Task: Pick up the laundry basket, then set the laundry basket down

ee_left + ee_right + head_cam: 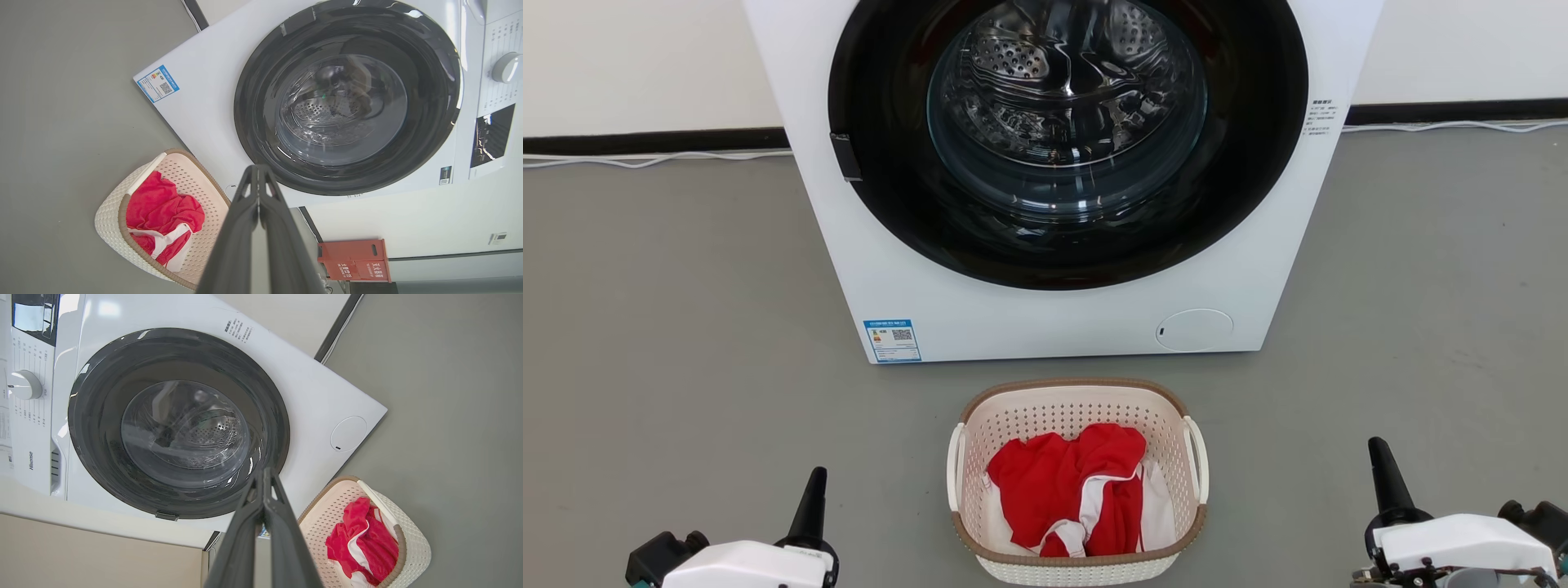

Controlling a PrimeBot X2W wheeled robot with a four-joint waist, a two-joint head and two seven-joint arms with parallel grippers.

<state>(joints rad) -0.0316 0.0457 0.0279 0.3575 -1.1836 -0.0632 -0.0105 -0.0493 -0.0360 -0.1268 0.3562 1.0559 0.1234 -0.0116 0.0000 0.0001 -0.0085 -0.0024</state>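
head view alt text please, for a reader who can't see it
A small cream laundry basket holding red and white clothes sits on a grey floor in front of a white front-loading washing machine. The left hand and right hand are held up at either side, both shut, apart from the basket.

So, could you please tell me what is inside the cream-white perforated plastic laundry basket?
The cream-white perforated plastic laundry basket holds crumpled red cloth with white trim. It covers most of the bottom, so anything beneath it is hidden.

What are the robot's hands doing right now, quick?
Left end effector: closed, holding nothing.
Right end effector: closed, holding nothing.
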